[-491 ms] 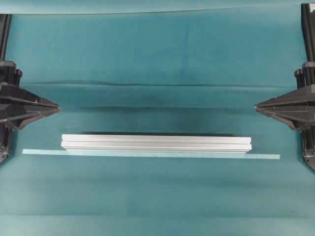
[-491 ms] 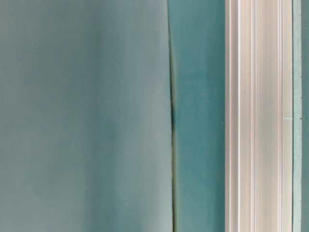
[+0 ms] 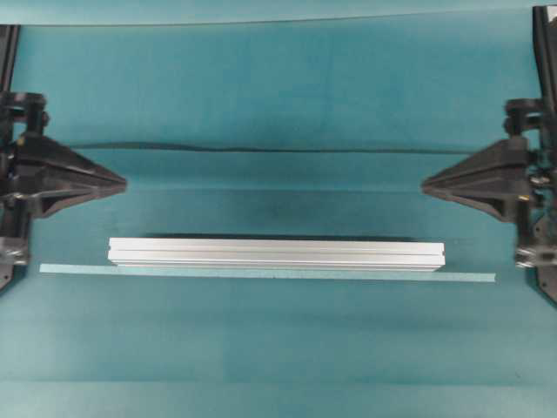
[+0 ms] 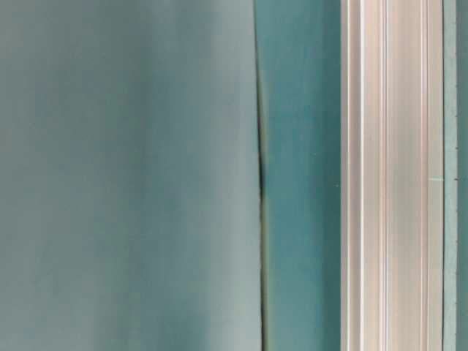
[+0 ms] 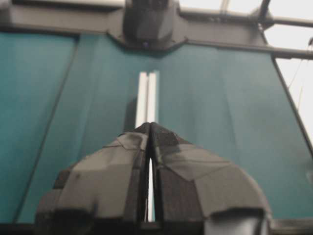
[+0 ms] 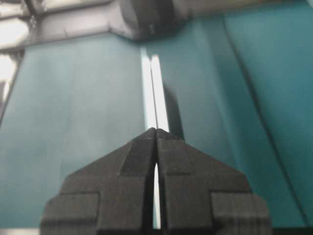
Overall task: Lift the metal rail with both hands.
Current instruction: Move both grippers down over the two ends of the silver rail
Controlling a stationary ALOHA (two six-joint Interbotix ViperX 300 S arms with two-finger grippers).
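The metal rail (image 3: 277,253), a long silver grooved bar, lies flat across the middle of the teal cloth. It fills the right of the table-level view (image 4: 391,175). It runs away beyond the fingertips in the left wrist view (image 5: 147,98) and the right wrist view (image 6: 155,93). My left gripper (image 3: 124,184) is shut and empty, up and to the left of the rail's left end. My right gripper (image 3: 424,185) is shut and empty, above the rail's right end. Neither touches the rail.
A thinner, longer pale flat strip (image 3: 267,273) lies along the rail's near side. A fold in the cloth (image 3: 278,150) runs across behind the grippers. The arm bases stand at the far left and right edges.
Both grippers have moved inward toward the middle and slightly up in the overhead view. The rail and the strip have not moved.
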